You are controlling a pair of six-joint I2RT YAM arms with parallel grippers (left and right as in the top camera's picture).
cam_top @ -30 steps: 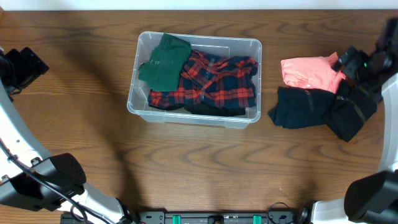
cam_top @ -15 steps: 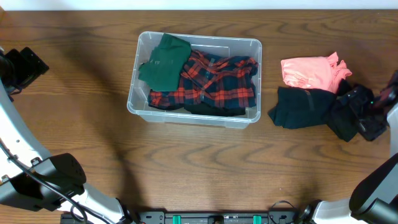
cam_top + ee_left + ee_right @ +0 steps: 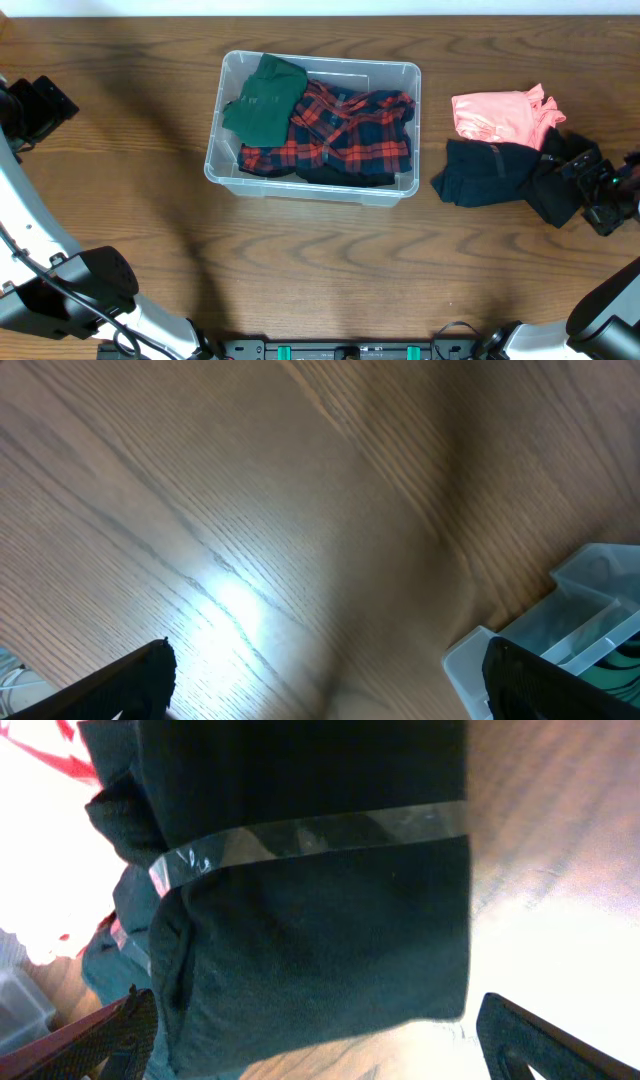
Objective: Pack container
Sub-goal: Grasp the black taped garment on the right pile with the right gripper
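Overhead: container (image 3: 310, 192) sits upper centre on the tabletop (image 3: 150, 230), with clothing (image 3: 350, 130) inside. Left wrist: left gripper (image 3: 325, 685) jaws spread; container corner at lower right. Right wrist: right gripper (image 3: 320, 1035) jaws spread over a black garment (image 3: 320, 940).

I count one clear container (image 3: 212, 162) and at least five pieces of clothing: one green garment (image 3: 262, 98), one red plaid shirt (image 3: 352, 128), one pink garment (image 3: 498, 116), at least two black garments (image 3: 498, 172).

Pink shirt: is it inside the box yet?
No, the pink shirt lies on the table, to the right of the container.
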